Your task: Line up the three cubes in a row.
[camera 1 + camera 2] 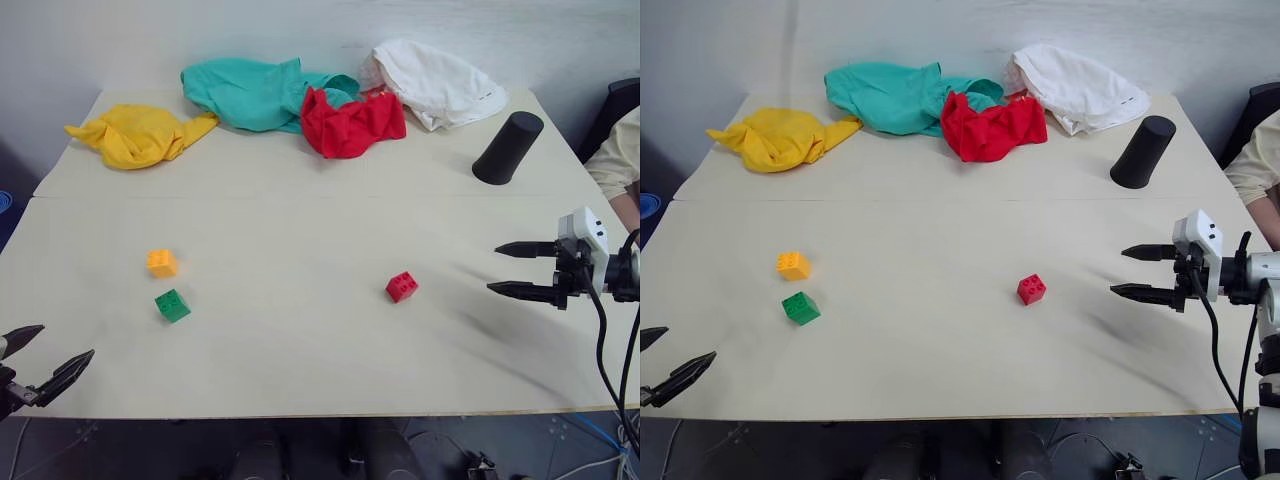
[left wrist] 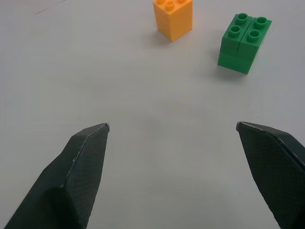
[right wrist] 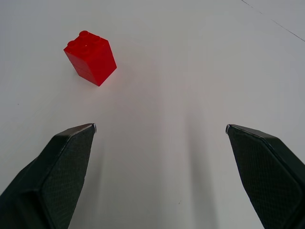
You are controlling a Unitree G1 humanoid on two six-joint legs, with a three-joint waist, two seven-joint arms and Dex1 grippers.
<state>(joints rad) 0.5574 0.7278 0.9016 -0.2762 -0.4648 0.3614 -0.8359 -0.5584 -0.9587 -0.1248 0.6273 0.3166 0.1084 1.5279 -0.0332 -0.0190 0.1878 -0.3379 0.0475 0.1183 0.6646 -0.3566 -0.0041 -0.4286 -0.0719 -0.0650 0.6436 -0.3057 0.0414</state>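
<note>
Three small studded cubes lie on the cream table [image 1: 300,380]. The orange-yellow cube [image 1: 161,262] and the green cube [image 1: 172,305] sit close together at the left, the green one nearer the front edge. Apart from them, right of centre, stands the red cube [image 1: 402,286]. My left gripper [image 1: 52,354] hovers open at the front left corner, short of the green and orange-yellow cubes [image 2: 173,18]. My right gripper [image 1: 502,268] is open at the right side, pointing towards the red cube [image 3: 90,57] with a gap between. Nothing is held.
Along the back lie a yellow cloth [image 1: 140,133], a teal cloth [image 1: 250,93], a red cloth [image 1: 350,124] and a white cloth [image 1: 435,80]. A black cylinder [image 1: 507,148] stands at the back right. A person's sleeve [image 1: 620,150] shows at the right edge.
</note>
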